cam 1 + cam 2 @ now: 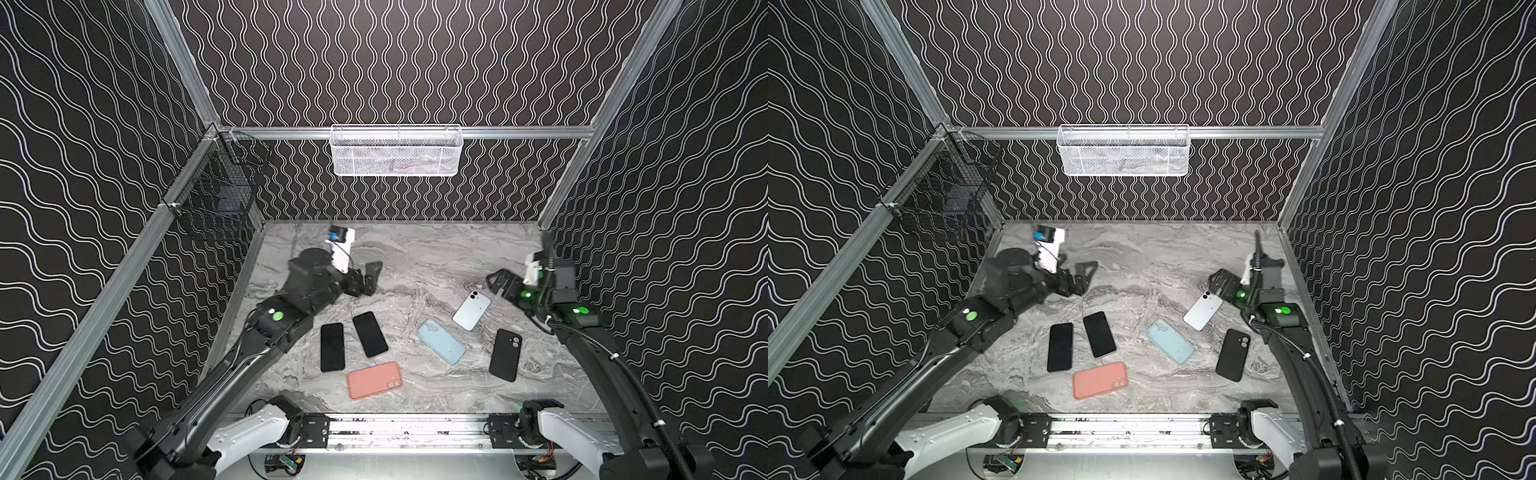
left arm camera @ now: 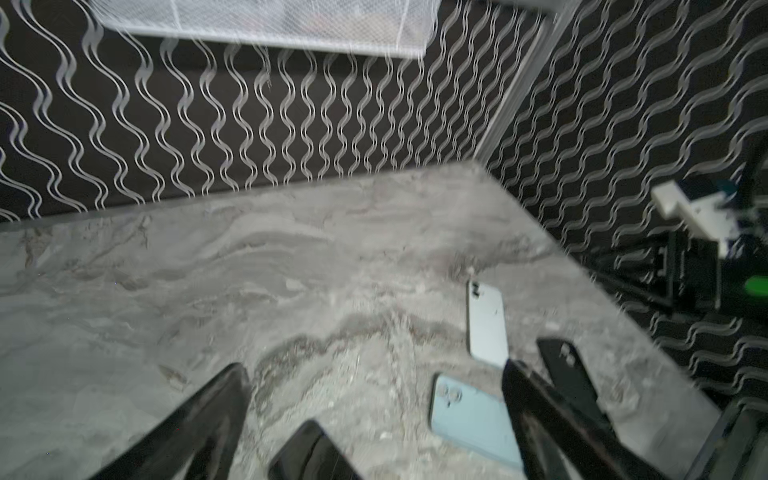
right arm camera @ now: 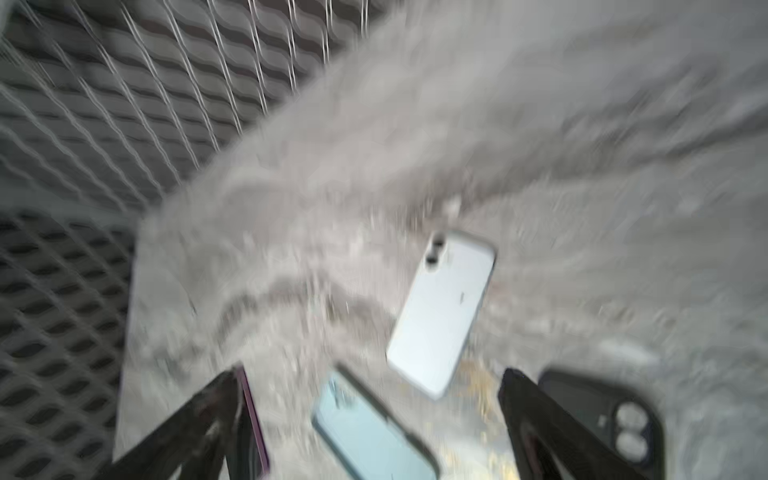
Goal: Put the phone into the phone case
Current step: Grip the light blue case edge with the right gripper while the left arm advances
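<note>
Two black phones (image 1: 332, 347) (image 1: 370, 334) lie screen up at the middle left of the marble table, and a pale phone (image 1: 471, 311) lies back up on the right. A light blue case (image 1: 441, 341), a black case (image 1: 505, 354) and a salmon case (image 1: 374, 380) lie flat around them. My left gripper (image 1: 371, 279) hovers open behind the black phones and holds nothing. The right gripper (image 1: 494, 282) stands open just behind the pale phone (image 3: 444, 311), also holding nothing. The right wrist view shows the blue case (image 3: 370, 428) between its fingers, lower down.
A white mesh basket (image 1: 397, 150) hangs on the back wall and a black wire basket (image 1: 216, 195) on the left wall. Patterned walls close in three sides. A metal rail (image 1: 407, 428) runs along the table's front edge.
</note>
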Robot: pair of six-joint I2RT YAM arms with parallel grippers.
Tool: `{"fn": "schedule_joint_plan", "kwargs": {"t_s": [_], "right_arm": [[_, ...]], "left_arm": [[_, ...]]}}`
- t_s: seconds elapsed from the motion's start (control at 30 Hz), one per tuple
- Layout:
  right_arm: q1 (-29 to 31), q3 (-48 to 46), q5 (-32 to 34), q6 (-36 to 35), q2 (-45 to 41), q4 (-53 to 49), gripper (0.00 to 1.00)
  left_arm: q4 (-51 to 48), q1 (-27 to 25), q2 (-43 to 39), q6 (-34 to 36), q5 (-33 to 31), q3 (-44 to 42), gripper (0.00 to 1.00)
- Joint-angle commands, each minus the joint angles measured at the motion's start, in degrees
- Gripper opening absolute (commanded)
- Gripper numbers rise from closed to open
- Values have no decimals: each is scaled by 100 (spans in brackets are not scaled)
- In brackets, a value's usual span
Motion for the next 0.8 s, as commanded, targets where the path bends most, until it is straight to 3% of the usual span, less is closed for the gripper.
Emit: {"fn": "schedule_joint_plan", "kwargs": {"t_s": [0.0, 0.17, 0.27, 0.5, 0.77], "right_arm": [[588, 167, 447, -248, 426, -690, 100], [1390, 981, 636, -681, 1903, -1283, 100], [1852, 1109, 874, -592, 2495, -1527, 99], [2036, 495, 1065, 618, 1982, -1703, 99], [2423, -430, 1063, 1430, 1698, -1412, 97]], "left_arm": [[-769, -320, 277, 256, -621, -20, 99], [-974, -420, 329, -165, -619, -233, 98], [-876, -419, 154, -214, -687, -428, 99], [-821, -424, 425, 42, -114, -373, 95], [-899, -449, 801, 201, 356, -297, 91]]}}
